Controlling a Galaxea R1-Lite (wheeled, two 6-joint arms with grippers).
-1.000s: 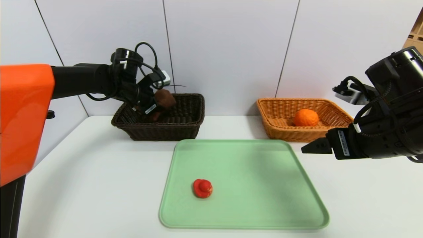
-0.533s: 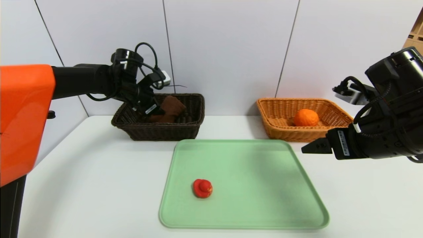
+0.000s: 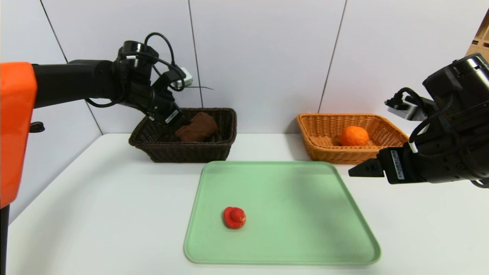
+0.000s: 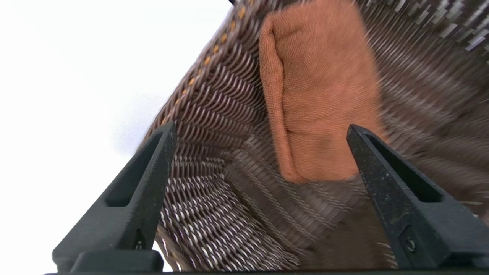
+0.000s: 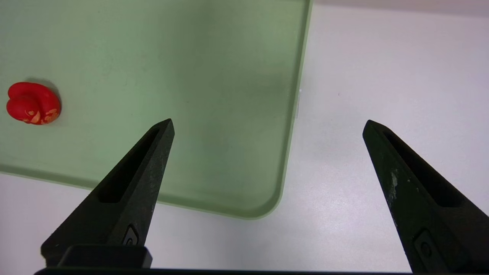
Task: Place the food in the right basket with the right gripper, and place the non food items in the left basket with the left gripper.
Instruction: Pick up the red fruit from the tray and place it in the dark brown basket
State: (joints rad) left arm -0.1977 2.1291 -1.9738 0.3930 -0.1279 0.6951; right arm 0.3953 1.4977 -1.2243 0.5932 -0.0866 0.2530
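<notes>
1. Green tray (image 3: 344,229) lies mid-table, carrying the red toy (image 3: 234,217).
2. Left gripper (image 4: 259,130), spread wide and empty, hovers over the dark left basket (image 3: 214,147) holding the towel (image 3: 198,127).
3. Right basket (image 3: 321,147) holds the orange (image 3: 353,136).
4. Right gripper (image 5: 267,126), wide open and empty, hangs beside the tray's right edge.

Brown towel (image 3: 197,128) lies in the dark basket (image 3: 183,149), orange (image 3: 353,136) in the tan basket (image 3: 324,151) — red toy (image 3: 234,217) apart.

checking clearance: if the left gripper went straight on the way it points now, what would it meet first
Probably the brown towel lying in the left basket; the open left gripper points into it.
</notes>
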